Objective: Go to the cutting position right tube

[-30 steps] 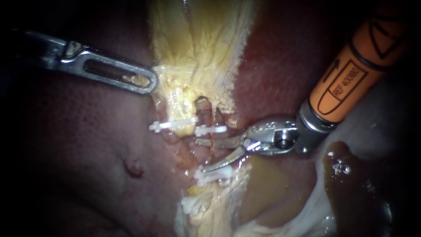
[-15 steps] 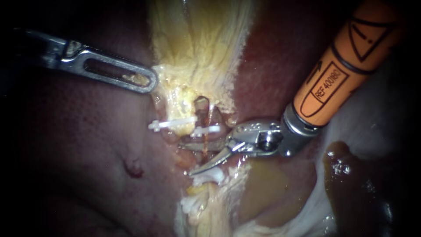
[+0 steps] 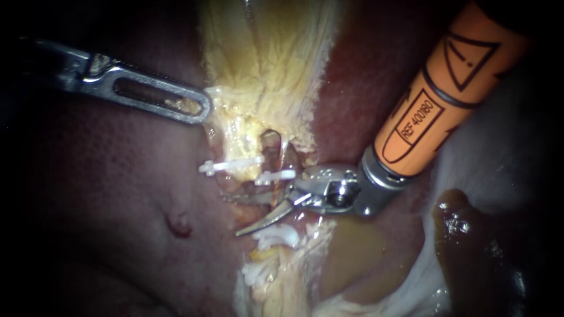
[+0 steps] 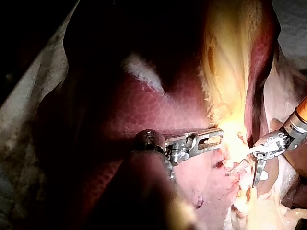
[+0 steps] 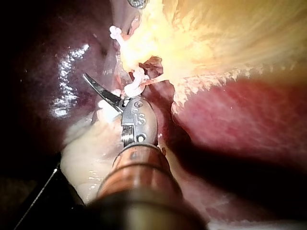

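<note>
Close view of a liver (image 3: 106, 194) with a band of yellow tissue (image 3: 264, 64) running down the middle. Our right instrument (image 3: 232, 215), on an orange shaft from the upper right, has slid further left across the field over the past second. Its hand, a pair of curved blades, is spread wide and holds nothing.

The right tube (image 3: 274, 155), thin and reddish, runs down from the yellow tissue. It carries a white upper clip (image 3: 281, 174) and a white lower clip (image 3: 276, 236). A second ago the blade tips only just reached the tube. Now the tube sits well inside the open blades, near their hinge, between the two clips. We judge the cutting position to be reached or very nearly so. What remains is to check that neither blade is touching a clip.

Our left instrument (image 3: 202, 108) has not moved. Its slotted hand is closed on the edge of the yellow tissue, holding it to the left.
</note>
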You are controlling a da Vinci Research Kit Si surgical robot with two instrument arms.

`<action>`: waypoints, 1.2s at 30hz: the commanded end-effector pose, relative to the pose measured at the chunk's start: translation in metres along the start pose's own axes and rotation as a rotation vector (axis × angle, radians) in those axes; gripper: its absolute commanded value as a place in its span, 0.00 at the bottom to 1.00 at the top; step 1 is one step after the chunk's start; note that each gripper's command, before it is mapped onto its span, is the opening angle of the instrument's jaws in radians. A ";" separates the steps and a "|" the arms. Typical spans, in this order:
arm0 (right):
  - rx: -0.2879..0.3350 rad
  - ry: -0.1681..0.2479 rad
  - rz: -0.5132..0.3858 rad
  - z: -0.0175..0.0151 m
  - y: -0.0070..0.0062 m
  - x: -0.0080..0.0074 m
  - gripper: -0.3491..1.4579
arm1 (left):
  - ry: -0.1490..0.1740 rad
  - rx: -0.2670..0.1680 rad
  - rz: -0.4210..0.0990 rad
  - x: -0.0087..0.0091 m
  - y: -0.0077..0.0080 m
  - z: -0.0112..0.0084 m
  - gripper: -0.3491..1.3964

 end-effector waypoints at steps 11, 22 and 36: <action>0.020 0.018 0.004 -0.0001 -0.0017 0.0005 0.98 | 0.000 -0.001 0.000 0.0000 0.0001 0.0000 0.00; 0.052 0.042 0.005 0.0004 -0.0049 0.0021 0.98 | 0.000 -0.001 0.000 0.0000 0.0003 0.0000 0.00; 0.052 0.042 0.005 0.0002 -0.0048 0.0021 0.98 | 0.000 -0.001 0.000 0.0000 0.0003 0.0000 0.00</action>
